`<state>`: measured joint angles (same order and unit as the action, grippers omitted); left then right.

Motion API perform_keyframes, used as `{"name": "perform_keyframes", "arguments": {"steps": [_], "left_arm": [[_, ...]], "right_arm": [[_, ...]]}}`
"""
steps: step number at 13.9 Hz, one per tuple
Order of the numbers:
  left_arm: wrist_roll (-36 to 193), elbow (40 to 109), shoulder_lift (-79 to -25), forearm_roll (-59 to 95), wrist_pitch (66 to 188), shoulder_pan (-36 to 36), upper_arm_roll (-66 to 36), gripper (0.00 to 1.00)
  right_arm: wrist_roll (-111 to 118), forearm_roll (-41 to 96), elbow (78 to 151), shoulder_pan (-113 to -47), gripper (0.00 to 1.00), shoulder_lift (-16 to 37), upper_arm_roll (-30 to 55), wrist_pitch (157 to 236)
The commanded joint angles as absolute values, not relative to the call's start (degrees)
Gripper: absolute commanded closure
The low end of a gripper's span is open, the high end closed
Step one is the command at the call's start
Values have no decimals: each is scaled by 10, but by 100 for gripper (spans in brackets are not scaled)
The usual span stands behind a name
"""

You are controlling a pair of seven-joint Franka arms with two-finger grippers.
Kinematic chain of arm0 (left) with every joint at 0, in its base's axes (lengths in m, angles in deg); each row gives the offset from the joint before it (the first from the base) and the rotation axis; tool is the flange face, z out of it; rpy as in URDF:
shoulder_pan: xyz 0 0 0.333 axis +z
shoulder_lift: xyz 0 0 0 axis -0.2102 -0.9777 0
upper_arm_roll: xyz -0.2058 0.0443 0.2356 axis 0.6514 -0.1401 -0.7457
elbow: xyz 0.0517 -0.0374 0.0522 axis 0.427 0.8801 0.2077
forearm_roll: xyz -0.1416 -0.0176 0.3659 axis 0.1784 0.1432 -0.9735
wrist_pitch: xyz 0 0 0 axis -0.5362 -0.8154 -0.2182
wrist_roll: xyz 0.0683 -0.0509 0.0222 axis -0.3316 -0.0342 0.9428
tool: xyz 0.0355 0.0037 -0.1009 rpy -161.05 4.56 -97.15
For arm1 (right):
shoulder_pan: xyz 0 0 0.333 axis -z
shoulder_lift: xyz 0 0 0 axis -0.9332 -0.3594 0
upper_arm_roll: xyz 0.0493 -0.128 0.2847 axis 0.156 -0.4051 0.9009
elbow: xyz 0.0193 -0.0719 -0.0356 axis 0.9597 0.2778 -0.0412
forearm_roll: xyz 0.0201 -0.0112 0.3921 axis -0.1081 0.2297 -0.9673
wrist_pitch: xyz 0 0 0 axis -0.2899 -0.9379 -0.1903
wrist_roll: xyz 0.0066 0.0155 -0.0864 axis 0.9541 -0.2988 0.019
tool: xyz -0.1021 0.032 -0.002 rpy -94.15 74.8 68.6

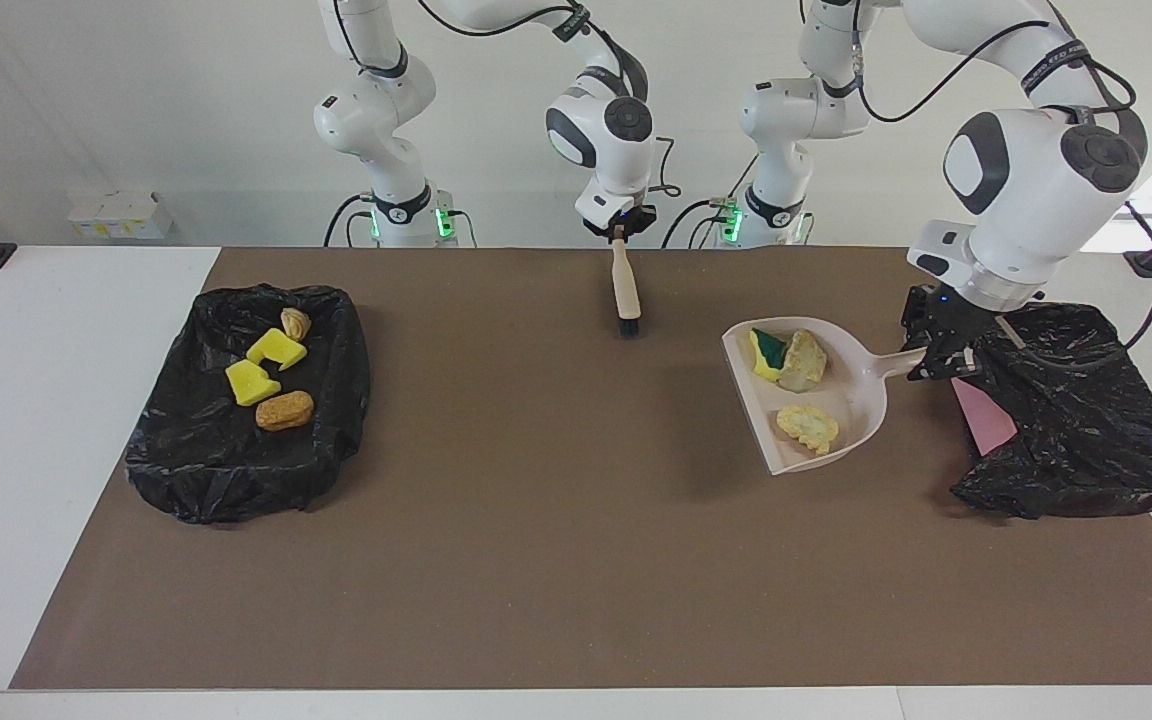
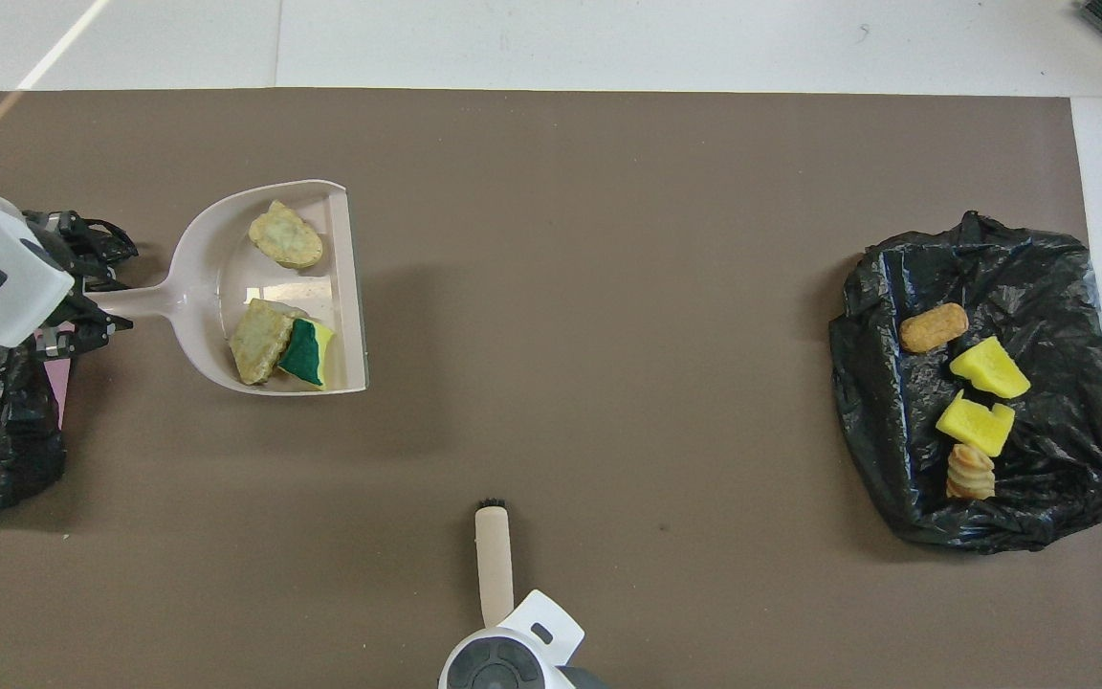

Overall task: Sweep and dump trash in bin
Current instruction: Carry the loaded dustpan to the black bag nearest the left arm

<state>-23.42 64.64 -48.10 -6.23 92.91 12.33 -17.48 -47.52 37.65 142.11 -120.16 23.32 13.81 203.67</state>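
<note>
Trash scraps (image 1: 796, 390) of sponge and bread lie in the beige plastic dustpan (image 1: 851, 405), its handle pinched by the left gripper (image 1: 936, 350) beside the black-lined bin (image 1: 1076, 420). The right gripper (image 1: 620, 232) clamps the wooden-handled brush (image 1: 625, 290).

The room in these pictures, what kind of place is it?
Probably a robot lab: two arms bolted beside a mat-covered table, staged scraps in a dustpan, and a bin lined with a black bag.
</note>
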Motion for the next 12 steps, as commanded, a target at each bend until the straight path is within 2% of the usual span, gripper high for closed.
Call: {"name": "perform_keyframes", "arguments": {"steps": [1,2,3,4,5,9,12], "left_arm": [[-300,625,-485,-69,912,178,-168,100],[-322,621,-487,-74,913,199,-168,100],[-338,620,-487,-77,915,220,-168,100],[-359,621,-487,-80,918,238,-168,100],[-389,620,-487,-92,925,256,-168,100],[-460,602,-498,-142,945,334,-168,100],[-540,571,-520,-195,986,382,-168,100]], "right_arm": [[-451,349,1424,-1189,100,213,140,2041],[-453,349,1423,-1192,99,205,140,2052],[-456,349,1423,-1192,93,202,140,2059],[-461,349,1421,-1192,85,200,140,2061],[-461,349,1416,-1190,70,195,140,2060],[-461,351,1372,-1159,39,187,136,2009],[-460,362,1335,-1141,30,190,135,1951]]}}
